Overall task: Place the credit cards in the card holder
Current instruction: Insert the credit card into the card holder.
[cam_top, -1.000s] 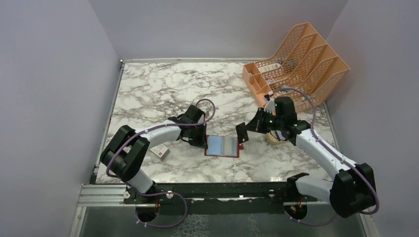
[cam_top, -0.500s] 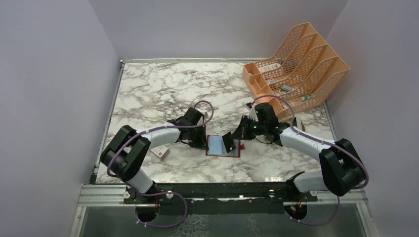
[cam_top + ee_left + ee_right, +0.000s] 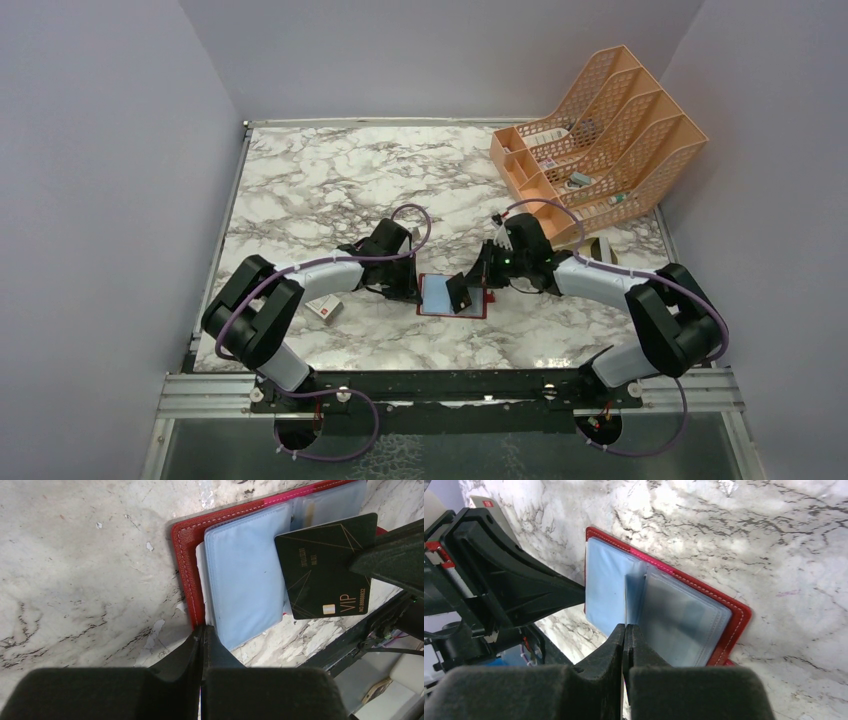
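Right end effector: jaws shut on a black credit card, pinched at one edge and hanging over the clear blue sleeves on the right half of the card holder. Card has gold line art and gold "VIP". The line beside it starts with "NO", but its digits are too small to read reliably.

Left end effector: jaws fully closed, holding nothing, tips at the holder's left red edge.

Holder lies open flat on the desk, near centre, between the arms.
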{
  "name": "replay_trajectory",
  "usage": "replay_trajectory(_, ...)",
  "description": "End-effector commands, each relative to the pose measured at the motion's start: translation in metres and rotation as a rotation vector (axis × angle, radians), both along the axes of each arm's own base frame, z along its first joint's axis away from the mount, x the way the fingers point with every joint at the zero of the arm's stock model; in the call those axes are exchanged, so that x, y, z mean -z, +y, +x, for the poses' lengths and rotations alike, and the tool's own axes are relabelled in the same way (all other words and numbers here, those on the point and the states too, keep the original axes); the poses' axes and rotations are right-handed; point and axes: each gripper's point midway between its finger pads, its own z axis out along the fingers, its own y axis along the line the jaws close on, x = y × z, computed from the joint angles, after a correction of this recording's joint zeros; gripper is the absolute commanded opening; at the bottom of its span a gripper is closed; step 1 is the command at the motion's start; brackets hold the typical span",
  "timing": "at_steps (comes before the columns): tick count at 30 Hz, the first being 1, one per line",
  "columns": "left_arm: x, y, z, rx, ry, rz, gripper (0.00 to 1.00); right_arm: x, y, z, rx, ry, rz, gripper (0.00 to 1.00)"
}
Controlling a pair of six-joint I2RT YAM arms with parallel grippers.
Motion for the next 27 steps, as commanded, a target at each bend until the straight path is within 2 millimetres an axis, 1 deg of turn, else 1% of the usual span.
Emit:
replay_trajectory(1, 0.009, 0.007, -0.012, 0.004, 0.030, 0.023, 0.02, 0.004, -0.006, 0.007, 0.051, -0.029, -0.033, 0.01)
replay_trajectory(6, 0.009, 0.007, -0.013, 0.005, 0.030, 0.021, 0.02, 0.001, -0.006, 0.008, 0.067, -0.033, -0.029, 0.01)
replay_trajectory(12, 0.010, 0.008, -0.014, 0.006, 0.033, 0.021, 0.02, 0.007, -0.009, 0.007, 0.081, -0.013, -0.039, 0.01)
replay_trajectory(18, 0.010, 0.008, -0.015, 0.003, 0.033, 0.021, 0.02, 0.006, -0.008, 0.008, 0.086, -0.014, -0.034, 0.01)
replay_trajectory(24, 0.010, 0.007, -0.015, 0.002, 0.034, 0.019, 0.02, 0.012, -0.008, 0.005, 0.089, 0.004, -0.033, 0.01)
replay_trajectory(27, 0.010, 0.008, -0.015, 0.000, 0.035, 0.019, 0.02, 0.011, -0.009, 0.006, 0.098, -0.001, -0.030, 0.01)
